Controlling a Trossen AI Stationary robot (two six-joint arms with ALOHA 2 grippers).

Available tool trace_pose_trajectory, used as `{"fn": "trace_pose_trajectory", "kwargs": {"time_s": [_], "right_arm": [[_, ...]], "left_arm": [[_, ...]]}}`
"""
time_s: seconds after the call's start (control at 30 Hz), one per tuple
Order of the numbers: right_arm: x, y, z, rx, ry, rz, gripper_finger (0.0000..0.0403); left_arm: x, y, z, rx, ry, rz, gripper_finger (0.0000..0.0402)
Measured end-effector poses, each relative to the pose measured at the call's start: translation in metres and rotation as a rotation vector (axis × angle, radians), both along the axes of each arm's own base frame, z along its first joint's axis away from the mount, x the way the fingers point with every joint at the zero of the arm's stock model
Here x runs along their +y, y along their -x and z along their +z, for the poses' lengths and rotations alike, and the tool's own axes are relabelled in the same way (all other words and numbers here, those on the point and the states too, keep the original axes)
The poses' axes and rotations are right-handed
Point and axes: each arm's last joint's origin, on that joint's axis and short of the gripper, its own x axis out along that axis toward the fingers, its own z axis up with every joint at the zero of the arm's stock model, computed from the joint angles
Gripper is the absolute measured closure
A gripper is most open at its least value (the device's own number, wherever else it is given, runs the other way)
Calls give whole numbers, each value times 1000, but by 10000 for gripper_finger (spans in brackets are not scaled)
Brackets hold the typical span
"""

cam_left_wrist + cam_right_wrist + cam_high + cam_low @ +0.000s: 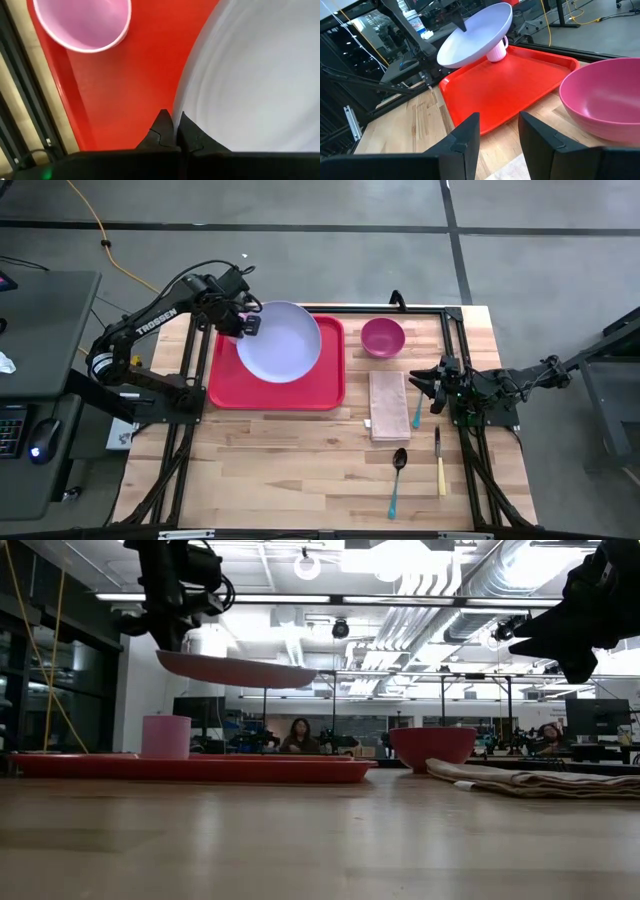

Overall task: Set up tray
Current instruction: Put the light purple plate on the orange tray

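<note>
The red tray [228,388] lies flat on the table's left half. My left gripper [246,323] is shut on the lavender plate [283,343], which hangs in the air above the tray [190,768]. A pink cup [82,22] stands on the tray's far left corner, under the plate in the high view. My right gripper [499,131] is open, hovering at the table's right side just right of the folded napkin [388,402], touching nothing. My left gripper pinches the lavender plate's rim [179,107] on its far left side between the two fingers, one above and one under the rim. The fingers come from the table's left, slanting down. The plate [235,669] is lifted clear of the tray and roughly level.
A magenta bowl [382,337] sits right of the tray near the far edge. Just right of the napkin lies a teal-handled utensil [417,412]; a spoon [397,476] and a yellow-handled knife [439,464] lie nearer the front. People sit in the room beyond the table.
</note>
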Motion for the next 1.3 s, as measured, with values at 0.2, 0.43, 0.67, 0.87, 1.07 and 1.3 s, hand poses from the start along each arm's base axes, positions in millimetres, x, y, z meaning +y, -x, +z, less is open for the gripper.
{"fn": "trace_pose_trajectory", "kwargs": {"time_s": [0.2, 0.43, 0.67, 0.87, 1.07, 1.3], "right_arm": [[0, 0, 0, 0, 1, 0, 290], [0, 0, 0, 9, 27, 4, 290], [0, 0, 0, 9, 29, -3, 290], [0, 0, 0, 16, 50, 0, 290], [0, 0, 0, 16, 51, 0, 290], [0, 0, 0, 16, 51, 0, 290]], "left_arm": [[-1, 1, -7, 4, 41, 82, 389], [-5, 3, -40, 37, 140, 158, 389], [-14, -7, -57, 2, 154, 180, 389], [-19, -11, -64, -2, 160, 203, 389], [-20, -8, -73, 33, 165, 233, 389], [-24, -3, -88, 78, 190, 237, 389]]}}
